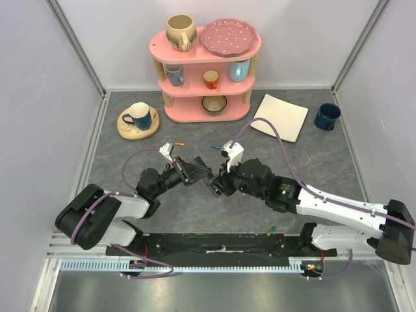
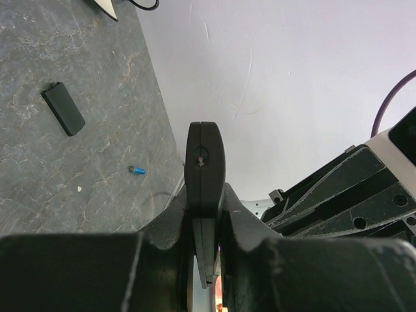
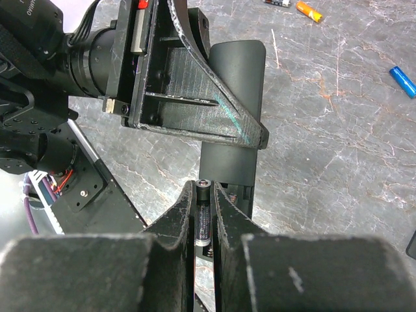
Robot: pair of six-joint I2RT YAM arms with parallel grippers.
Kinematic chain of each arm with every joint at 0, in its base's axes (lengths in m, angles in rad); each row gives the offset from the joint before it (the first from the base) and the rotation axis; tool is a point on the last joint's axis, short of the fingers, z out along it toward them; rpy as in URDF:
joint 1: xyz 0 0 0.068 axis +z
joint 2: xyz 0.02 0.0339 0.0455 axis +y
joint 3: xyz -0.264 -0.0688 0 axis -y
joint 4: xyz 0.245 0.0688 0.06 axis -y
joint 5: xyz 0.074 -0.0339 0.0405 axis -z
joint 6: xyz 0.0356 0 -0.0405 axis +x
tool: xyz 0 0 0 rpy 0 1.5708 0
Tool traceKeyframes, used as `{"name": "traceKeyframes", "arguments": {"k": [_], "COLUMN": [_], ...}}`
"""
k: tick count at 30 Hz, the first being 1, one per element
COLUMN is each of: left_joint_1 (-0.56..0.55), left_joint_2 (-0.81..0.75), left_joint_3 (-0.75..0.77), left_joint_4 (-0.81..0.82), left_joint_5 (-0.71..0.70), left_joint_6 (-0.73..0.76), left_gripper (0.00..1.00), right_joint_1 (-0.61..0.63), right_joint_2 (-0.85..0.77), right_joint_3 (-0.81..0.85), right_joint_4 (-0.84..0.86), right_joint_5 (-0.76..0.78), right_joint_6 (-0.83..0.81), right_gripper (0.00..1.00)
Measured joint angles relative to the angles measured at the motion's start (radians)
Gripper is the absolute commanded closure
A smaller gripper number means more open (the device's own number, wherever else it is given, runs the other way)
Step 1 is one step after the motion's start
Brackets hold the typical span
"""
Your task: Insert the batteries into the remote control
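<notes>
My left gripper (image 1: 197, 170) is shut on the remote control (image 2: 205, 162), a black bar seen edge-on between its fingers (image 2: 247, 218). In the right wrist view the remote (image 3: 235, 97) hangs above the table with its battery compartment open at the near end. My right gripper (image 3: 204, 190) is shut on a dark battery (image 3: 203, 218) and holds it lengthwise at that compartment, where a spring shows. Loose batteries lie on the table: a blue one (image 1: 214, 147), an orange one (image 1: 180, 144) and a green one (image 1: 272, 229).
A black battery cover (image 2: 63, 108) lies flat on the table. A pink shelf (image 1: 207, 71) with cups stands at the back, with a white plate (image 1: 281, 117), a blue mug (image 1: 327, 116) and a cup on a saucer (image 1: 138, 118) nearby.
</notes>
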Motion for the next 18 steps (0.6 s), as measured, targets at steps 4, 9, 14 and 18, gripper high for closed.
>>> {"name": "traceKeyframes", "arguments": {"k": [4,9,14,18], "left_joint_1": [-0.002,-0.004,-0.006,-0.01], "left_joint_2": [-0.005,-0.01,-0.013,-0.014], "left_joint_3": [0.0,0.0,0.0,0.0], "left_joint_4": [0.0,-0.001,-0.001,-0.001], "left_joint_5": [-0.001,-0.002,-0.005,-0.006], "left_joint_6": [0.0,0.001,0.001,0.001], "left_gripper": [0.98,0.98,0.98,0.98], "right_joint_1": [0.004,0.008,0.008,0.013], "right_joint_2": [0.004,0.005,0.005,0.011], "right_joint_3": [-0.002,-0.01,-0.022,-0.023], "right_joint_4": [0.001,0.005,0.007,0.008], "right_joint_5": [0.004,0.013,0.028,0.04], "right_joint_6": [0.0,0.0,0.0,0.0], "right_gripper": [1.0,1.0,1.0,1.0]}}
